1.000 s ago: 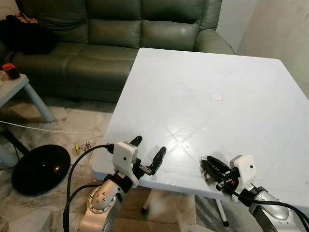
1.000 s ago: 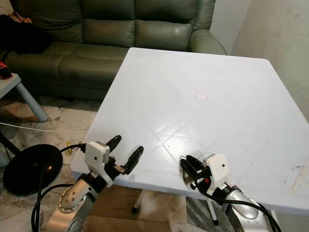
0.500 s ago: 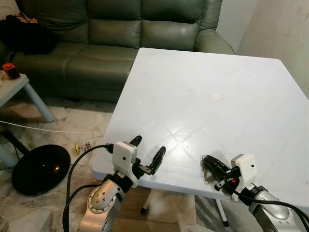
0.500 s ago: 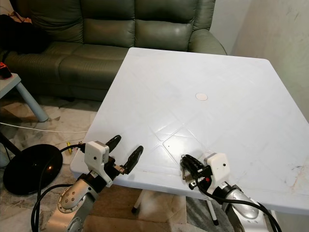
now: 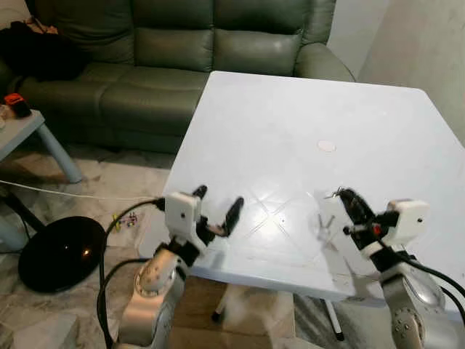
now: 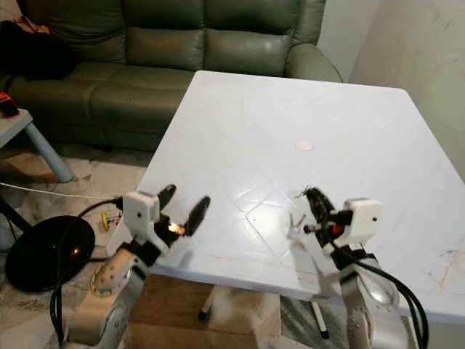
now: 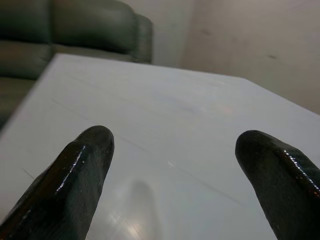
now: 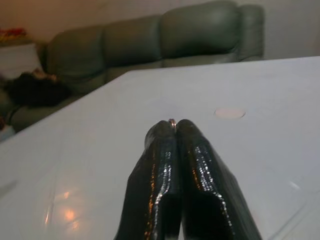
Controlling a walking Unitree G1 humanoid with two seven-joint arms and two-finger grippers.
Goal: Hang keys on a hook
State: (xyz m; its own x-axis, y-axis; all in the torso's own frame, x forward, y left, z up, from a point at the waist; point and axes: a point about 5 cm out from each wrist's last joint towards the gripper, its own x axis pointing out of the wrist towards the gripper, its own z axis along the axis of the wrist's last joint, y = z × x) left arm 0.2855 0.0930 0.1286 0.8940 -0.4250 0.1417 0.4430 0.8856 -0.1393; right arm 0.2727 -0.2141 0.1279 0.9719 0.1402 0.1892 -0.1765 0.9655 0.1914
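At about nine o'clock from us a black round base (image 5: 59,253) sits on the floor, with a green sofa (image 5: 182,43) beyond it at eleven. Our left gripper (image 5: 216,213) hovers over the near edge of the white table (image 5: 305,109), its two black fingers (image 7: 80,175) spread wide with nothing between them. At about four o'clock our right gripper (image 5: 347,198) is raised above the table, its fingers pressed together on the keys (image 5: 326,218), which dangle blurred just under the fingertips, with a sliver of metal ring (image 8: 172,121) pinched at the tips. A small round disc (image 5: 326,145) lies on the table toward one o'clock.
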